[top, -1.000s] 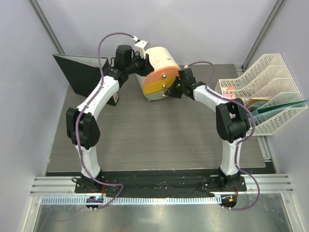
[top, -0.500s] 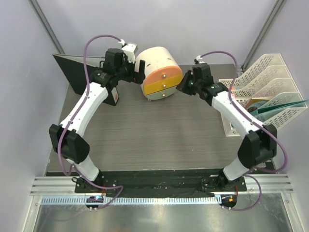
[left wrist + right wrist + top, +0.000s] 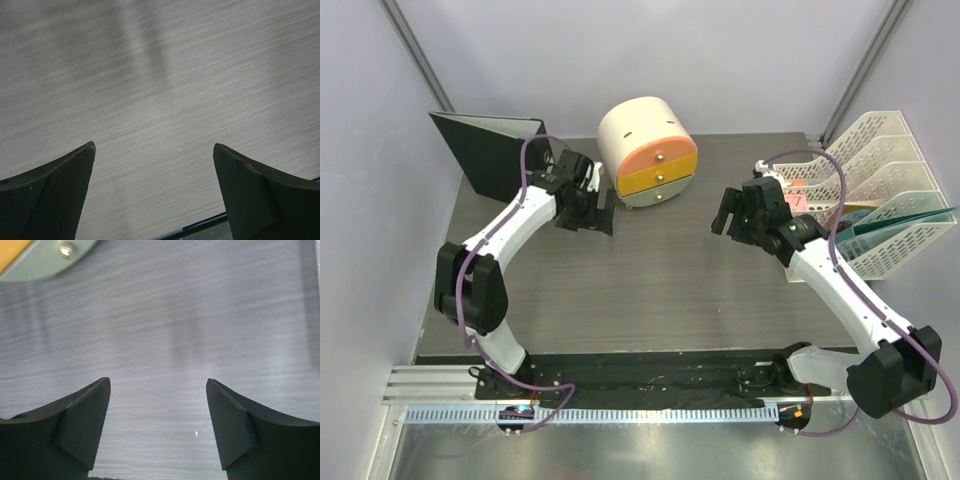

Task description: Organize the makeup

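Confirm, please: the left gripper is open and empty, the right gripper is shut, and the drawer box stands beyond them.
Not quite. The right gripper is open too: the right wrist view shows its fingers apart, nothing between them. The left gripper is open and empty, and the drawer box stands beyond them.

No text, label, brand or number can be read in any view. A pink-and-white patch (image 3: pixel 798 201) in the rack (image 3: pixel 890 150) by the right edge of the desk (image 3: pixel 650 290) may bear print, but it is too small to tell. The drawer box (image 3: pixel 640 135) at the far edge and the black binder (image 3: pixel 480 150) in the far left corner show plain faces.
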`<action>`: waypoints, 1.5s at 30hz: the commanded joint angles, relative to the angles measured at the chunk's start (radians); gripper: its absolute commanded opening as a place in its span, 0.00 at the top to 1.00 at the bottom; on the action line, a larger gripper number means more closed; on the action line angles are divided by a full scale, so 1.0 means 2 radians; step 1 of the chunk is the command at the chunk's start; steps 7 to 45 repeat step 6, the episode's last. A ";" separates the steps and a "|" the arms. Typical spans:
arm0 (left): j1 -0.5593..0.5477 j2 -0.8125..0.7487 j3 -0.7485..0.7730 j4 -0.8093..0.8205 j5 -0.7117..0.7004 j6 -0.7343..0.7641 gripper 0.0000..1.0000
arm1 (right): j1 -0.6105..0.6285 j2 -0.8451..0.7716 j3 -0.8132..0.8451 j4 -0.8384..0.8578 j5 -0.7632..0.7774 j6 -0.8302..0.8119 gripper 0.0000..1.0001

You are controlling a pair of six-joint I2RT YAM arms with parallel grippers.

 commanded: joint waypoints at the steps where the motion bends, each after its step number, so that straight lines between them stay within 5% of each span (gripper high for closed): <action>1: 0.002 -0.064 -0.022 0.000 -0.020 -0.006 0.00 | 0.001 -0.045 -0.020 -0.019 0.030 0.016 0.13; 4: 0.002 -0.089 -0.046 0.007 -0.008 0.008 0.00 | 0.002 -0.058 -0.033 -0.020 0.034 0.021 0.01; 45: 0.002 -0.099 -0.056 0.010 -0.020 0.001 0.00 | 0.001 -0.065 -0.039 -0.019 0.039 0.024 0.00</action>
